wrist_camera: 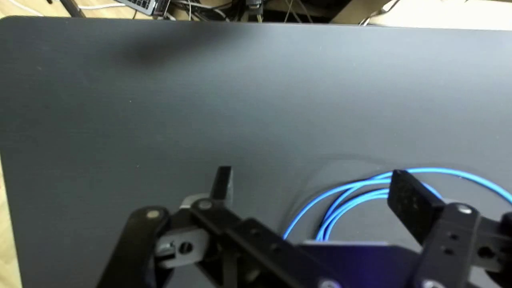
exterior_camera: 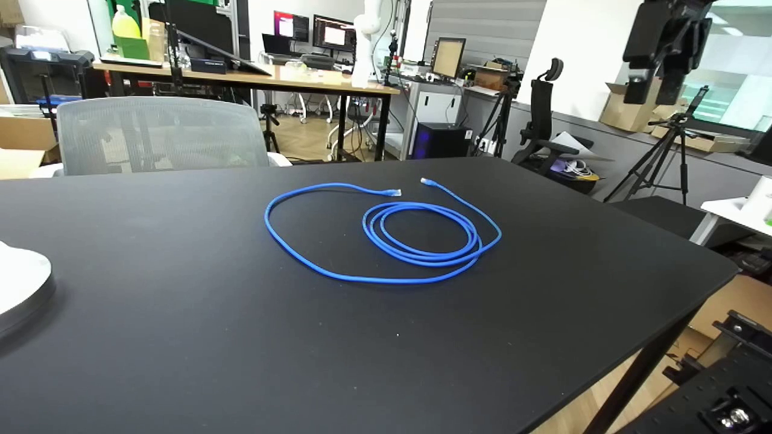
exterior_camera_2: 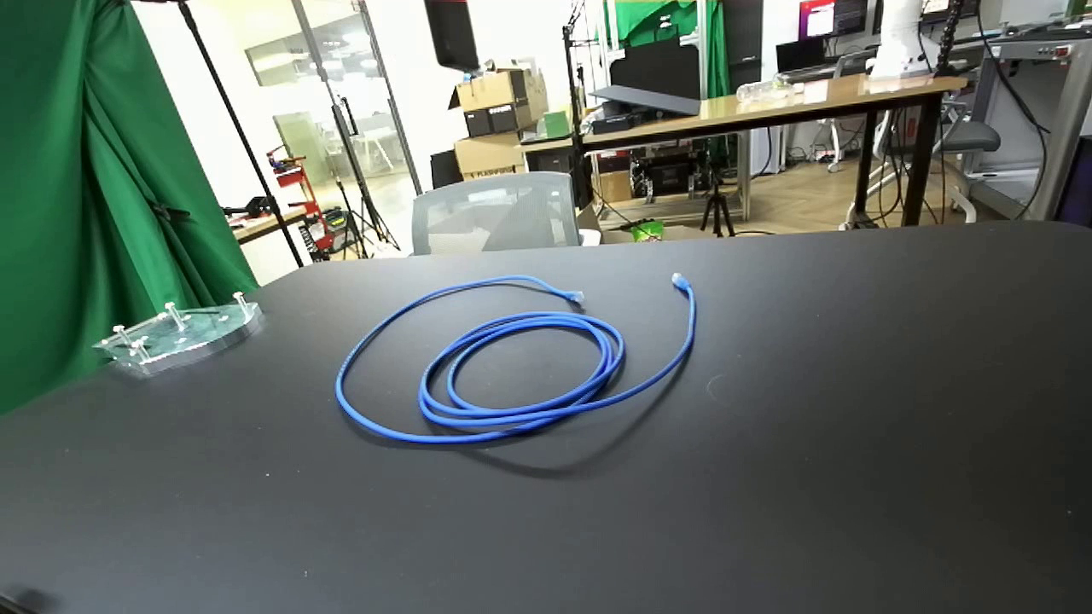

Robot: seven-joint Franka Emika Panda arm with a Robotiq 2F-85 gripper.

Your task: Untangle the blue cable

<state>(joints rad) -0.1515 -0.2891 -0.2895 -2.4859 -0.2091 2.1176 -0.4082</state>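
Note:
The blue cable lies on the black table in both exterior views. Its middle is a coil of several overlapping loops. One end sweeps around the outside of the coil; the other crosses over the coil's edge. The two clear plugs lie apart on the chair side. My gripper hangs high above the table's side in an exterior view. In the wrist view the gripper is wide open and empty. Part of the cable shows below between the fingers; the rest is hidden or out of frame.
The black table has a near right edge. A clear plate with bolts sits at the table's left edge in an exterior view. A white rounded object stands at the left. A grey chair stands behind the table.

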